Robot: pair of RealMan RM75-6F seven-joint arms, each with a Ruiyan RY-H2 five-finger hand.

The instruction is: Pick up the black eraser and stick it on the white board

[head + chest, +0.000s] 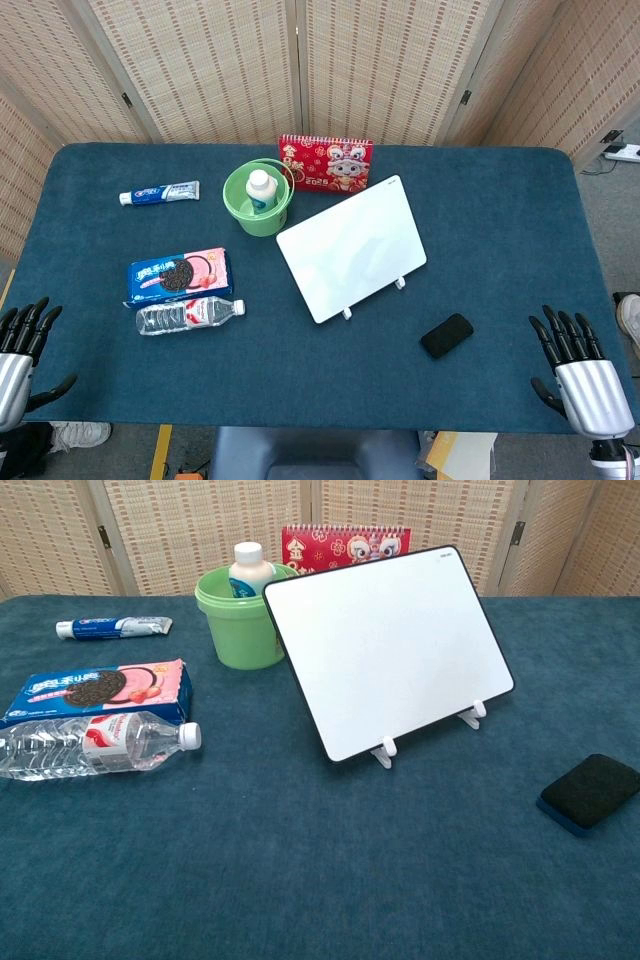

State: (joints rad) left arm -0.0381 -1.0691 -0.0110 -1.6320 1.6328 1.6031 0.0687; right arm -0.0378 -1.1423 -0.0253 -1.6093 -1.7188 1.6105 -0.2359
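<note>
White board (352,247) stands tilted on clips mid-table (300,380), green bucket (257,199), cookie box (180,275) and water bottle (188,315) off to its left. Black eraser (447,335) lies flat between board and right hand (583,380), long axis diagonal, far end toward the right edge. Both hands, left hand (20,350) included, hover above the near edge, fingers spread, holding nothing.

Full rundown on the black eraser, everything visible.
The black eraser is a small rounded-rectangle block. Its top is black and looks fuzzy, like felt, over a thin blue base layer seen in the chest view. It lies flat on the blue tablecloth, turned at an angle, near the table's front right. It sits apart from the white board. Neither hand touches it.
</note>
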